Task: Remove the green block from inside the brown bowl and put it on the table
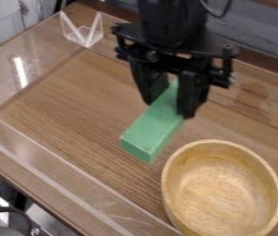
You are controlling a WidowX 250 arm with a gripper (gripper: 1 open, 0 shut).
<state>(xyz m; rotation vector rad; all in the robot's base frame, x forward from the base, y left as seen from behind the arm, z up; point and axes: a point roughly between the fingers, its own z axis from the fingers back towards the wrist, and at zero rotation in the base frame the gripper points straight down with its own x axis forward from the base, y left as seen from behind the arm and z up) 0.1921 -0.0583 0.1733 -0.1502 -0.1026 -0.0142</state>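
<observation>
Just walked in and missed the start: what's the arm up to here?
The robot's gripper is shut on a green block, holding it by its upper end so it hangs tilted over the table. The block is out of the wooden bowl, which sits empty to the right. The block isn't yet released; whether its lower end touches the table is unclear.
</observation>
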